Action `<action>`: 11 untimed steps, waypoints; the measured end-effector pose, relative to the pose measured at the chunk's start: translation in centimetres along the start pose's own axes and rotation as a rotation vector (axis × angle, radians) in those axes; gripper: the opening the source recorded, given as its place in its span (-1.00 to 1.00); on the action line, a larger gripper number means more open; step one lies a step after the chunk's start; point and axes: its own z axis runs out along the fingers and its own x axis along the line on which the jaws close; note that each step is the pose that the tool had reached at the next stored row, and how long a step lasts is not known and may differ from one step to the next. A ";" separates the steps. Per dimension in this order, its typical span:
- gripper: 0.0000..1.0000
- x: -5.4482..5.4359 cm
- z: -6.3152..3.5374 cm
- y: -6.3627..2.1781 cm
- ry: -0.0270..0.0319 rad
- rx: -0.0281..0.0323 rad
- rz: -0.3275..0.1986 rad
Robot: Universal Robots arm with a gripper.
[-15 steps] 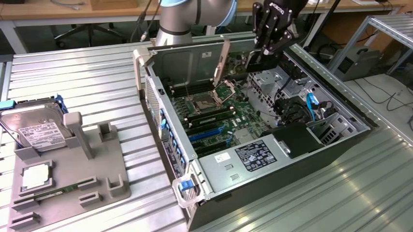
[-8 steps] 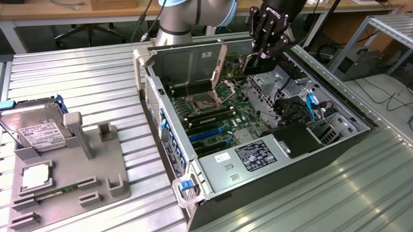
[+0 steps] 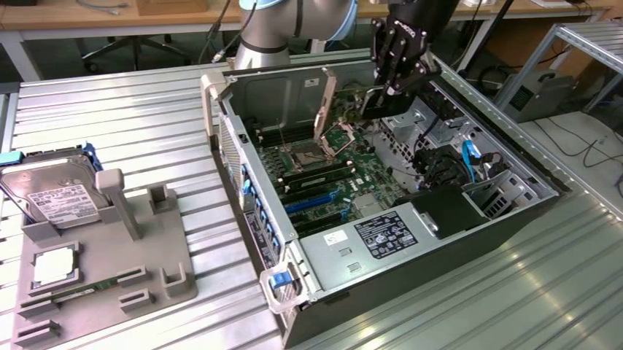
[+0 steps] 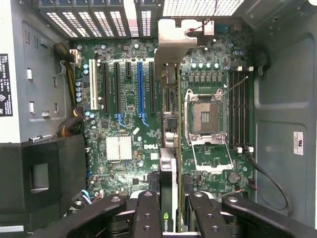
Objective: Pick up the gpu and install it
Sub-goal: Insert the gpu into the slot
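Ribbed aluminium table [image 3: 117, 109] carries an open computer case [image 3: 443, 240] lying on its side, with a grey parts fixture [image 3: 146, 248] well apart from it toward the exterior view's left. A silver hard drive [image 3: 58, 197] stands at the fixture's far corner and a green RAM stick [image 3: 83, 288] lies in one of its slots. The arm [image 3: 292, 25] rises behind the case, and its black wrist comes down steeply from the upper edge of the exterior view, so that the gripper [image 3: 395, 87] points almost straight down into the case's open side. The gripper [image 4: 172, 206] is clamped on the gpu [image 4: 168, 173], one black finger [image 4: 148, 210] on each flat face of the card. The gpu [image 3: 378, 108] is held on edge over the motherboard [image 4: 124, 129], running lengthwise between the row of expansion slots and the CPU socket [image 4: 205, 116]. Its silver bracket [image 4: 176, 47] sits at the far end, toward the perforated rear wall of the case; in the exterior view that bracket [image 3: 325, 102] stands upright inside the case. Whether the card's lower edge touches a slot cannot be told.
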 end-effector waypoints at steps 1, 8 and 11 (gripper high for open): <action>-0.46 0.0 0.16 0.09 0.0000 0.0000 0.000; -0.46 0.1 1.21 0.57 0.0001 0.0000 0.000; -0.46 0.1 1.53 0.71 0.0000 0.0000 0.000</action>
